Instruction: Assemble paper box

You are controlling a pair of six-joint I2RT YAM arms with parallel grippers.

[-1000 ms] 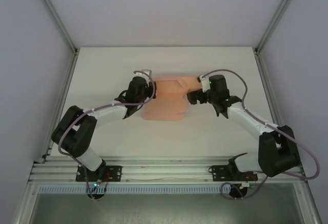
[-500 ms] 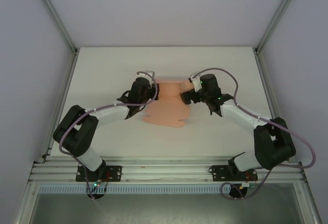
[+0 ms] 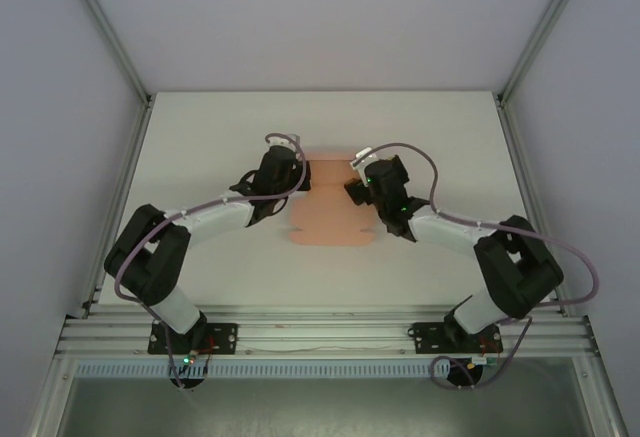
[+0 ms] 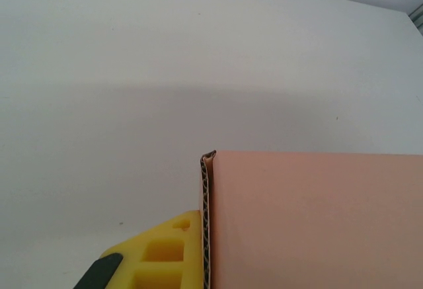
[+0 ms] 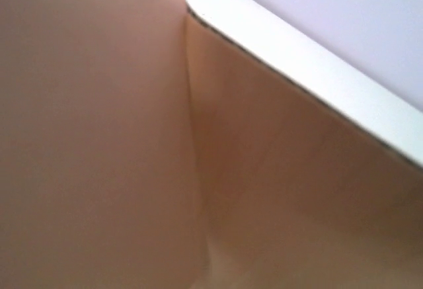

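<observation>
In the middle of the table [image 3: 200, 137], about midway between its left and right edges, lies the box [image 3: 325, 219], salmon-pink card that is partly folded and not closed up. From the top view its near part lies flat on the surface with an uneven, notched near edge, while its far part runs in between the two wrists. In the left wrist view the box [image 4: 317, 223] shows a plain pink face with a fold at its left, the layered edge of the card standing upright against the white table [image 4: 198, 71]. In the right wrist view the box [image 5: 99, 137] is very close to the camera, two pink panels meeting at a crease, with a strip of table [image 5: 297, 64] past the card's upper edge. The left gripper [image 3: 297, 175] is at the box's far left corner, its jaws nearly together on the card wall there: one yellow finger [image 4: 165, 256] lies flat against the outer side of the fold, and the card hides the other. The right gripper [image 3: 352, 187] is at the box's far right part, over the card, jaws spread as wide as they go; I cannot tell whether it touches the card or has hold of anything. Both arms reach in from the near edge, elbows out toward the side edges.
</observation>
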